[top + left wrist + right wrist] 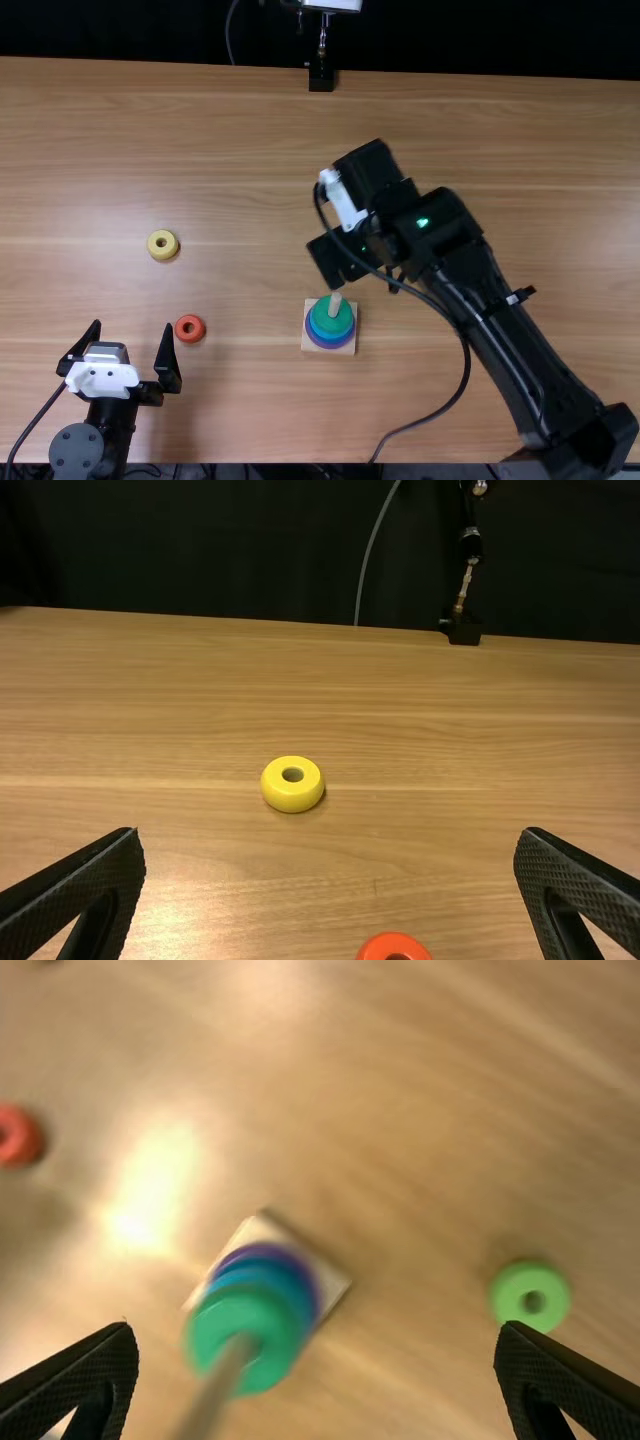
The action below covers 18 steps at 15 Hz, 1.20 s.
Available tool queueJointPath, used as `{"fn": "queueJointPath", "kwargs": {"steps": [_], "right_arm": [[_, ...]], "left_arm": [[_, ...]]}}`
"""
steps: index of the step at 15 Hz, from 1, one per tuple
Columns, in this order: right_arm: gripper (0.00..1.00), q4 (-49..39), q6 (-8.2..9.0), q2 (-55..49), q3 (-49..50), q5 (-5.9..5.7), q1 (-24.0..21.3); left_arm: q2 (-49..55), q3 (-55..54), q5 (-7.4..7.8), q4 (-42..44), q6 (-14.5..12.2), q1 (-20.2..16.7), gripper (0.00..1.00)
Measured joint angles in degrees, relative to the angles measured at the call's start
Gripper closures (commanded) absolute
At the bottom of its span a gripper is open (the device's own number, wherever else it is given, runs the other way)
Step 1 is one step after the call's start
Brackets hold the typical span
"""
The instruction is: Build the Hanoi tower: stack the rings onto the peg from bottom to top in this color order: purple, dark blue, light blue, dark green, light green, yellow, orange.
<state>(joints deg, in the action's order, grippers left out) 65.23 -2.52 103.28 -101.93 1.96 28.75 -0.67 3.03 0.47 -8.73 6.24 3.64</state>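
Right claw (318,1328) spread wide, nothing gripped

Next up, likely, is the light green ring (512,1290), flat on the table (480,130), apart from the peg (226,1368), where the dark green ring (215,1322) sits topmost. It should handle as light, stiff and sturdy, perhaps slippery on its rounded edge; best pinched across opposite outer sides at mid-height, hole free. Left claw (330,832) is wide open too, and empty.

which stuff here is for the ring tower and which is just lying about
For the tower:
wooden base
peg
stacked rings
loose light green ring
loose yellow ring
loose orange ring

Not for it:
black stand, far edge
thin grey cable behind
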Motion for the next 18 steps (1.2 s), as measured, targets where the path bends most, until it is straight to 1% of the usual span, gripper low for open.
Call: {"fn": "queueJointPath", "kwargs": {"steps": [2, 5, 9, 11, 13, 18], "right_arm": [[0.0, -4.96, -0.07, 0.0, 3.61, -0.07, -3.56], [0.0, -6.56, -0.13, 0.0, 10.93, -0.04, -7.69], [0.0, -15.28, -0.13, 0.0, 21.84, -0.07, -15.74], [0.0, -18.64, -0.11, 0.0, 25.49, -0.07, -18.45], [0.0, -20.31, -0.02, 0.0, 26.8, -0.07, -19.15], [0.0, -20.44, 0.09, 0.0, 27.93, -0.02, -19.17]], "left_arm": [[-0.02, 0.0, -0.02, -0.02, -0.02, 0.0, 0.0], [0.0, 0.0, -0.02, -0.02, -0.02, 0.0, 0.0], [0.0, 0.0, 0.0, -0.02, 0.0, 0.0, 0.0], [-0.02, 0.0, -0.02, 0.0, 0.0, 0.0, 0.0], [0.0, 0.0, -0.02, 0.0, -0.02, 0.0, 0.0], [0.0, 0.0, -0.02, -0.02, 0.0, 0.0, 0.0]]}}
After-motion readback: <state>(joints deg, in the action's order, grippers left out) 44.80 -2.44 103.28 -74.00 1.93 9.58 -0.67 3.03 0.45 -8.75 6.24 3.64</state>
